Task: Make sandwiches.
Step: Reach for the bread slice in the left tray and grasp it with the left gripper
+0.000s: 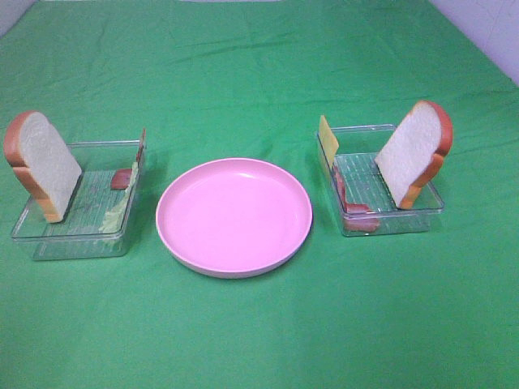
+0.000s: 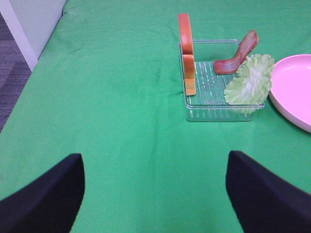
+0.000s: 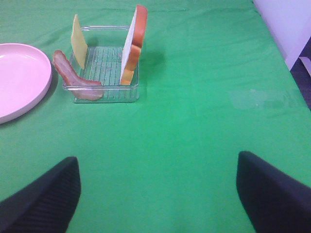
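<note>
- While poised above the bare green bench (image 2: 121, 111), left end effector (image 2: 155, 160) spread wide, fingers (image 2: 48, 194) far apart, gripping nothing; well short of the left tray (image 2: 218, 112).
- Likewise the right end effector (image 3: 158, 160): spread wide, gripping nothing; well short of the right tray (image 3: 104, 94).
- No sandwich stacked yet; parts split between the two trays.
- In the left tray: left bread (image 1: 45, 162) on edge along the outer side; left bacon (image 2: 238, 56) propped up at the far plate-side corner; lettuce (image 2: 250, 80) at the near plate-side corner, draped over the rim.
- In the right tray: right bread (image 1: 413, 150) on edge, tilted, at the outer side; cheese (image 1: 328, 138) upright at the far plate-side corner; right bacon (image 3: 73, 80) along the plate-side wall, one end just inside the near wall.
- Between the trays, just beside each: pink plate (image 1: 233, 215).
</note>
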